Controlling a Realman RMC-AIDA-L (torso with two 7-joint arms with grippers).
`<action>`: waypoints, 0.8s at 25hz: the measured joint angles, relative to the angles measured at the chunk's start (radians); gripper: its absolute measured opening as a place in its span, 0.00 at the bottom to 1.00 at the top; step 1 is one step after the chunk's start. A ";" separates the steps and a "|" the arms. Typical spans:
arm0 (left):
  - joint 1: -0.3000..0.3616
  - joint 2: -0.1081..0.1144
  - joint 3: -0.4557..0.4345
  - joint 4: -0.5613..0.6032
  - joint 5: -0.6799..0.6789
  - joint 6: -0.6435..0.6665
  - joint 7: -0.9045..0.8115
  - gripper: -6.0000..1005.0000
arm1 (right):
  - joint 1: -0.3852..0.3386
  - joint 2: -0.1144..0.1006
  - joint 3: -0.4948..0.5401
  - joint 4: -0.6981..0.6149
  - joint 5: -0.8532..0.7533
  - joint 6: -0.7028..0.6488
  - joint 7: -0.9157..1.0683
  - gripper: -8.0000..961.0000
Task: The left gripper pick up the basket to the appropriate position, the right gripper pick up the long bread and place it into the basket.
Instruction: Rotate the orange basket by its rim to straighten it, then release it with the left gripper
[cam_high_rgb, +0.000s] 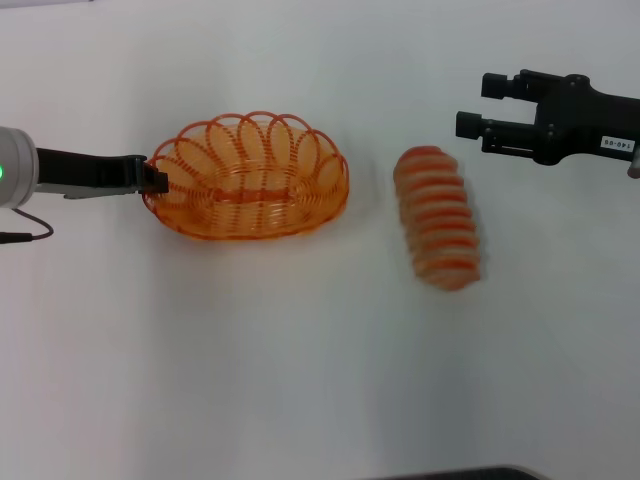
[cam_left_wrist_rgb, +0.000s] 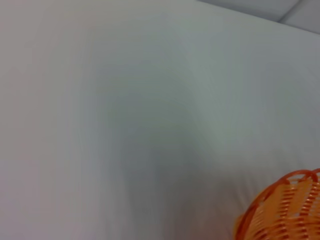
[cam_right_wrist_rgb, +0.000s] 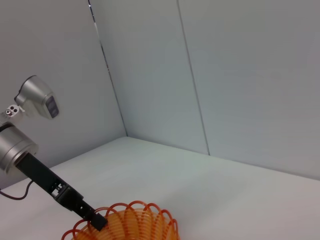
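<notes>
The orange wire basket (cam_high_rgb: 248, 180) sits on the white table, left of centre. My left gripper (cam_high_rgb: 152, 178) reaches in from the left and is shut on the basket's left rim. The right wrist view shows the same grip (cam_right_wrist_rgb: 98, 220) on the basket (cam_right_wrist_rgb: 131, 223). The left wrist view shows only a piece of the basket (cam_left_wrist_rgb: 287, 210). The long bread (cam_high_rgb: 438, 217), cream with orange-red stripes, lies on the table to the right of the basket. My right gripper (cam_high_rgb: 478, 105) is open and empty, up and to the right of the bread and apart from it.
The white table (cam_high_rgb: 300, 370) stretches bare in front of the basket and bread. A black cable (cam_high_rgb: 25, 236) lies at the left edge. Grey wall panels (cam_right_wrist_rgb: 225, 75) stand behind the table.
</notes>
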 joint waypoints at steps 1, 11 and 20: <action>0.000 0.000 0.001 -0.003 0.000 -0.006 -0.001 0.09 | 0.000 0.000 -0.002 0.002 0.000 0.002 0.000 0.80; 0.016 0.000 0.021 -0.009 -0.011 -0.044 -0.001 0.09 | 0.000 0.000 -0.006 0.003 0.000 0.004 -0.004 0.80; 0.017 0.002 0.051 -0.009 -0.020 -0.045 -0.001 0.09 | 0.002 0.000 -0.008 0.003 -0.004 0.016 -0.011 0.80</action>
